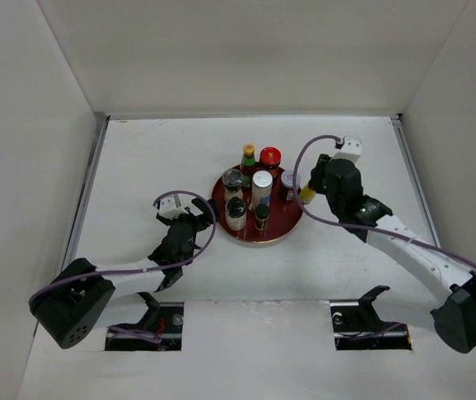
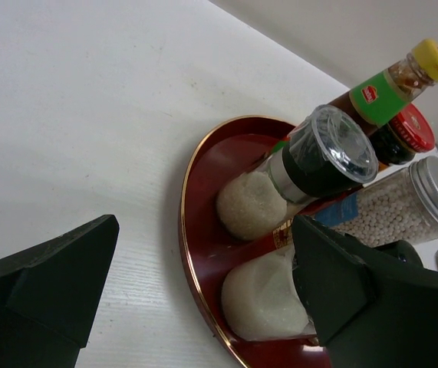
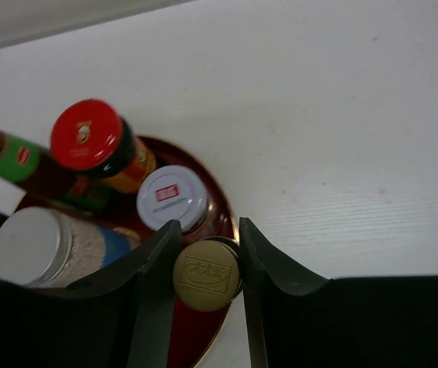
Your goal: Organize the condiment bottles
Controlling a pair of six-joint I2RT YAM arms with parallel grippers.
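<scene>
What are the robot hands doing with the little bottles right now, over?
Left gripper open, empty, beside red tray. Right gripper shut on gold-capped bottle at tray's right edge. White-lidded jar tight beside it.

No legible wording, embossed square stamp on the gold-capped bottle [image 3: 206, 274] in my right gripper [image 3: 207, 227], red logo patch on white lid [image 3: 172, 198], gold emblem on red lid [image 3: 87, 133], red logo on green-labelled yellow-capped bottle [image 2: 381, 92].

Bright, even overhead light, soft shadows; wrist views blur up close.
</scene>
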